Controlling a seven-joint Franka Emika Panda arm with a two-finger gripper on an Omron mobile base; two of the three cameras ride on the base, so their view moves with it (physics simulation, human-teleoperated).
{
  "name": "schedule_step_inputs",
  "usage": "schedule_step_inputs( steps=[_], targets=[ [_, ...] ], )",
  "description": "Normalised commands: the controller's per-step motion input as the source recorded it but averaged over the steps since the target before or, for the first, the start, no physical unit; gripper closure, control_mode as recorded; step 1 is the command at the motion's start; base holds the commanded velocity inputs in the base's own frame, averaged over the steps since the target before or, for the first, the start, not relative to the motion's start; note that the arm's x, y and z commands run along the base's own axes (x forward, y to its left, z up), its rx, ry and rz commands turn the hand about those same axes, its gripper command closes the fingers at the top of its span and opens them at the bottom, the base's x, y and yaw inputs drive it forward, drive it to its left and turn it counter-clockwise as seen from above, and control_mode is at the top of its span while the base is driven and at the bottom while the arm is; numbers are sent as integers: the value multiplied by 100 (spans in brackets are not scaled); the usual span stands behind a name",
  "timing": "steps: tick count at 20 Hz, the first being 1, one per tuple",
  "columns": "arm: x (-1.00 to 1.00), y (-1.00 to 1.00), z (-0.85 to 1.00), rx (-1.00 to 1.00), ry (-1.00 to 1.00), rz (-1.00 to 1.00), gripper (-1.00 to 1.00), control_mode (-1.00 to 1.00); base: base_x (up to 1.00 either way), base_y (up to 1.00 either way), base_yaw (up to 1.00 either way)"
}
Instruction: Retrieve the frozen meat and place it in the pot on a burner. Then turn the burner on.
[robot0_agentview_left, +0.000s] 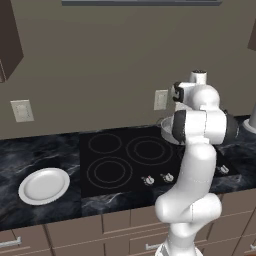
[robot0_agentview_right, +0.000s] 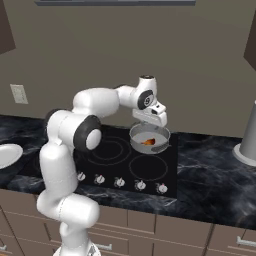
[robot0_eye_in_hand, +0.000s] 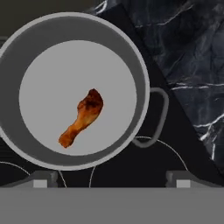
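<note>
nearest the base, a row of knobs (robot0_agentview_right: 119, 182) lined the front edge of the stove (robot0_agentview_right: 120, 160), the part of the job not yet touched; which knob served the pot's burner could not be told from these views. a knob looked small, stiff and round, probably best pinched across its width and twisted.

beyond the knobs, the pot (robot0_eye_in_hand: 74, 89) sat on the stove's rear right burner, one small side handle (robot0_eye_in_hand: 158, 114) pointing toward the marbled counter (robot0_agentview_right: 210, 170). the frozen meat (robot0_eye_in_hand: 82, 117) lay flat near the middle of the pot's pale floor, touching nothing else, clear of the wall. it looked light, hard and likely a bit slick while frozen; if it had to be lifted again, the narrow shank end would suit the jaws better than the fat end. the pot itself looked rigid and heavier, best left where it stood.

directly above the pot hung the gripper (robot0_agentview_right: 150, 119), jaws spread wide and holding nothing, their tips showing low in the hand view on either side of the pot's rim.

far to the left of the stove a white plate (robot0_agentview_left: 44, 185) rested on the counter.
</note>
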Motion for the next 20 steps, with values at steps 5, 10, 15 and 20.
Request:
schedule_step_inputs(
  steps=[5,10,15,20],
  targets=[
    [-95,0,50,3,-5,5,-100,-100,0,0,0],
    [-49,0,9,0,5,0,-100,-100,0,0,0],
    [-72,17,4,-1,0,0,-100,-100,0,0,0],
    [-48,3,4,5,-1,10,-100,-100,0,0,0]
  ],
)
